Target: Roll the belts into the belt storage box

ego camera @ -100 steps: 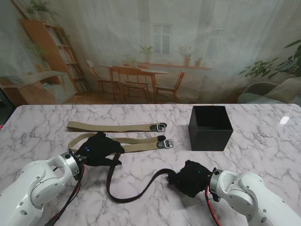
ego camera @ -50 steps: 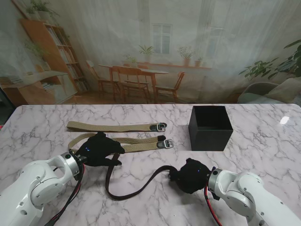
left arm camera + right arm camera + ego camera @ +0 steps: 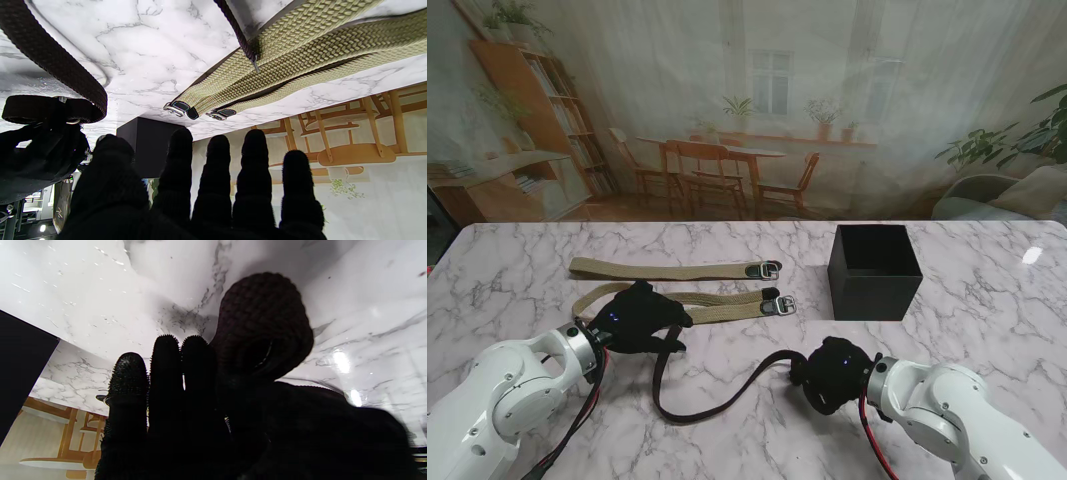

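The right hand [image 3: 832,374], at five o'clock, grips the rolled end of the dark belt [image 3: 717,395]. The left hand [image 3: 635,316], fingers spread, hovers at nine o'clock over a tan belt [image 3: 727,305]. The black box [image 3: 874,270] sits at two o'clock.

Marble table [image 3: 987,300], printed dining-room backdrop [image 3: 747,110]

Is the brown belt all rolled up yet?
No. Only the end at the right hand is coiled; the rest of the brown belt lies looped across the table.

Dark belt [image 3: 717,395] partly rolled, tan belts [image 3: 667,269] flat beside black box [image 3: 874,270].
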Robot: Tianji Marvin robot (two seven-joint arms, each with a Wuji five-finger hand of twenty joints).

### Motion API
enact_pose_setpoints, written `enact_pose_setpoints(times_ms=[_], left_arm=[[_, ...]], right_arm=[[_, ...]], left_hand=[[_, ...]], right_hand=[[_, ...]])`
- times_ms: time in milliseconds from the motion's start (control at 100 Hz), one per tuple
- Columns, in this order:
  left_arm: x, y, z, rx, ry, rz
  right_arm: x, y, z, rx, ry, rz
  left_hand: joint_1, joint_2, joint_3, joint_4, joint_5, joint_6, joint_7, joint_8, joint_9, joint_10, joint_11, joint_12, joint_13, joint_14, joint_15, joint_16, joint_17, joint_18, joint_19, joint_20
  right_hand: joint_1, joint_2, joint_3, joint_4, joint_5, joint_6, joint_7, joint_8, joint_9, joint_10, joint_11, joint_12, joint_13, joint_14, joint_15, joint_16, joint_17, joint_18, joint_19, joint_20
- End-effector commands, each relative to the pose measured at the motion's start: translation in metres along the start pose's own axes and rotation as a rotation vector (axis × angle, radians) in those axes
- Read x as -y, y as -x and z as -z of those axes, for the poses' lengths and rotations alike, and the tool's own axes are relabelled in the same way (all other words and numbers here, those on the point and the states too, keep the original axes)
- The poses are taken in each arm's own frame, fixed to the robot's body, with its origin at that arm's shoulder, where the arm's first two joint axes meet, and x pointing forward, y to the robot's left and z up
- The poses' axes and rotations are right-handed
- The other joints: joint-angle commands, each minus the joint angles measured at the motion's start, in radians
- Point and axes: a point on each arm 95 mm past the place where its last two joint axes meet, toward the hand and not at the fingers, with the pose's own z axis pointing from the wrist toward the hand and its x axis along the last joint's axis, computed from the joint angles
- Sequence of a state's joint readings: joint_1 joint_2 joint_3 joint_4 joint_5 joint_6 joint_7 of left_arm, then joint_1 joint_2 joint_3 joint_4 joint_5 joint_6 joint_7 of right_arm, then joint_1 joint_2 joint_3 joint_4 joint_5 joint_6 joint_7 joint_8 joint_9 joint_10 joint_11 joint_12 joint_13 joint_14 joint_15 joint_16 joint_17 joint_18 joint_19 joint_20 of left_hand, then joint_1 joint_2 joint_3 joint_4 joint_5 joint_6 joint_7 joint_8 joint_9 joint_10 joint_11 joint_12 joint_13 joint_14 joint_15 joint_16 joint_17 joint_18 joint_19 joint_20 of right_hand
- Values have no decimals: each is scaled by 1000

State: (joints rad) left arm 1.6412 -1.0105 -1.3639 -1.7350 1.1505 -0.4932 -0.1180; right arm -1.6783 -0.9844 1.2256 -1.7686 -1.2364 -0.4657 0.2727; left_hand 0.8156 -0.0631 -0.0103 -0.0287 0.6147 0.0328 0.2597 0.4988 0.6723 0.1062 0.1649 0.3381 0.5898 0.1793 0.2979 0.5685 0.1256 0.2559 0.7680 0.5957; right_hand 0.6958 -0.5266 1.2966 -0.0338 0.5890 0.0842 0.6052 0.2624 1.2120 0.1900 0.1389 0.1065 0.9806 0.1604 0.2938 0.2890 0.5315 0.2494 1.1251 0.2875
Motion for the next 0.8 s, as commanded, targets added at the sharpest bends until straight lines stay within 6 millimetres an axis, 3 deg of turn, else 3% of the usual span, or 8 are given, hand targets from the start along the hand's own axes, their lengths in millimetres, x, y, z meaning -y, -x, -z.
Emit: enact_pose_setpoints(times_ms=[0, 90, 210, 250, 320, 440, 670, 790], left_arm=[[-2, -1, -1, -3, 18, 2], [-2, -1, -1, -4, 18, 2], [-2, -1, -1, -5, 19, 3], [-2, -1, -1, -5, 20, 3], [-3, -1, -2, -6, 22, 4], [-3, -2, -2, -8, 24, 5], [-4, -2, -2, -7, 29, 8], [-4, -2, -2, -7, 31, 8]], right_arm=[[1, -2, 0, 9, 5, 23], [2, -2, -1, 28, 6, 44], [4, -1, -1, 49, -15, 53], [4, -1, -1, 54, -23, 53], [4, -1, 0, 67, -50, 44], [4, 0, 0, 70, -75, 13], [4, 3, -1, 58, -127, -28], [0, 2, 0, 50, -144, -16]], left_hand=[[17, 41, -13, 16, 25, 14, 9, 9, 14, 8, 10, 10, 15, 14, -10, 12, -18, 43, -24, 7], [18, 41, -12, 16, 26, 16, 10, 9, 14, 9, 11, 10, 16, 15, -10, 12, -17, 42, -24, 6], [17, 39, -13, 16, 26, 16, 10, 9, 13, 9, 10, 10, 14, 15, -10, 12, -17, 42, -24, 6], [18, 40, -13, 16, 26, 15, 10, 9, 14, 9, 11, 10, 16, 15, -10, 12, -17, 43, -24, 7], [18, 40, -12, 16, 26, 15, 10, 9, 13, 8, 10, 10, 15, 14, -10, 12, -17, 42, -24, 6], [17, 40, -13, 16, 26, 15, 10, 9, 14, 8, 11, 10, 16, 14, -10, 12, -17, 43, -24, 6], [19, 41, -12, 16, 27, 16, 10, 9, 14, 9, 11, 10, 15, 14, -10, 12, -18, 42, -24, 7], [18, 41, -12, 16, 26, 15, 10, 9, 14, 8, 11, 10, 16, 14, -10, 12, -18, 42, -24, 6]], right_hand=[[-17, 23, -15, -28, 70, 104, 96, 2, 7, -61, -12, -2, 67, -38, 59, 23, 28, 22, 48, 19], [-90, 1, -67, -66, 72, 116, 136, -53, 63, -120, 5, 3, 126, -89, 81, 49, 65, -15, 86, 28], [-130, -50, -60, -89, 73, 131, 156, -39, 105, -179, 14, 5, 161, -147, 79, 44, 100, -61, 109, 27], [-147, -41, -47, -79, 64, 138, 150, -31, 102, -180, 12, 5, 159, -148, 75, 40, 99, -62, 110, 25], [-204, 0, -25, -22, 34, 154, 124, -12, 80, -174, 7, 4, 144, -144, 63, 32, 86, -60, 106, 20], [-307, 89, -78, -4, 13, 166, 104, -4, 60, -153, 2, 1, 124, -124, 53, 26, 62, -53, 103, 22], [-216, 151, -112, 5, -81, 145, 54, -1, -25, -116, -20, -3, 57, -95, 32, 26, -9, -37, 75, 25], [-132, 70, 19, 16, -115, 152, 46, 7, -60, -109, -35, -7, 37, -100, 18, 24, -21, -42, 63, 31]])
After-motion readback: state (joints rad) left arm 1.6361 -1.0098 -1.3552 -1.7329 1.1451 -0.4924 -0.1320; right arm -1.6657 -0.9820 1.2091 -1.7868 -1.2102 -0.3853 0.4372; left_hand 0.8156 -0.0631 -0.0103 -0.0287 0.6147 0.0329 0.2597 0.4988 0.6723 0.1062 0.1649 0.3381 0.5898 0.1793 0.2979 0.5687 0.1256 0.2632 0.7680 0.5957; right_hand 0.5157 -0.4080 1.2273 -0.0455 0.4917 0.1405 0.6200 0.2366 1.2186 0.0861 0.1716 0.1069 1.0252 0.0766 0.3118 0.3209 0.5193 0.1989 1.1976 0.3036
